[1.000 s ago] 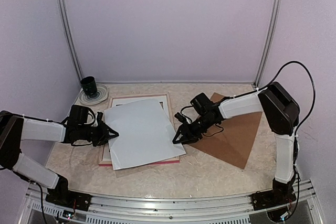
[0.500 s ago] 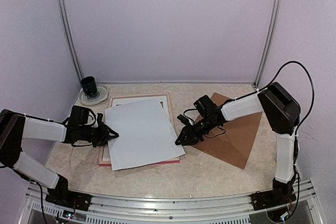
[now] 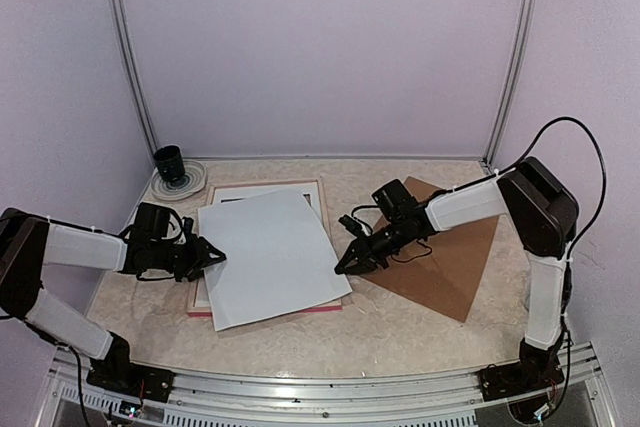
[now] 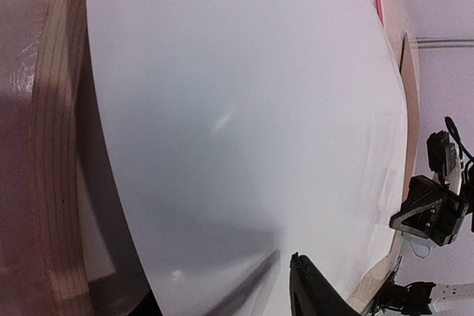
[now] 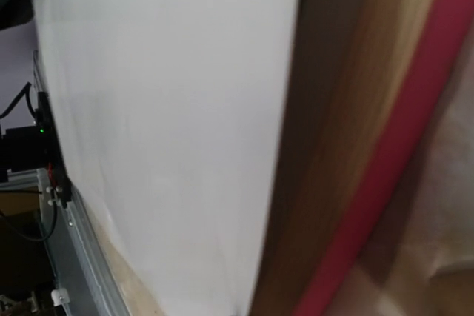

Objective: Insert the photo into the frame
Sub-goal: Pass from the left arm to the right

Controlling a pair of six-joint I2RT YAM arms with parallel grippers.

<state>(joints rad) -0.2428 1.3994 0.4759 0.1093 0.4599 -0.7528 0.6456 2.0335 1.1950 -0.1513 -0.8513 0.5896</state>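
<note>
Your right pincer (image 3: 342, 267) has clenched fully within the last second. It has also eased a touch toward the right edge of the worktop. Its tip now sits right at the right edge of the photo (image 3: 270, 257). From above you cannot tell whether a sliver of paper is caught in it, and its own camera shows no fingers, only the sheet, pale wood and a pink band.

Your left pincer (image 3: 212, 255) is at the photo's left edge, about where it was. Its wrist camera shows one dark finger above the sheet, with the rest hidden underneath. It is open, not pinching the paper.

The photo lies white side up and skewed across the frame (image 3: 268, 185), in the left half of the worktop. Its near-left corner overhangs the frame's pink near edge. Its near-left corner has drifted slightly toward the near edge of the worktop, so the sheet has turned a little rather than squared up.

That suggests the photo is on the frame but not yet seated in its opening. You probably need to rotate it into line before the backing board (image 3: 450, 257), lying toward the right edge, can go on. The black cup (image 3: 169, 160) stands in the far-left corner, well apart.
</note>
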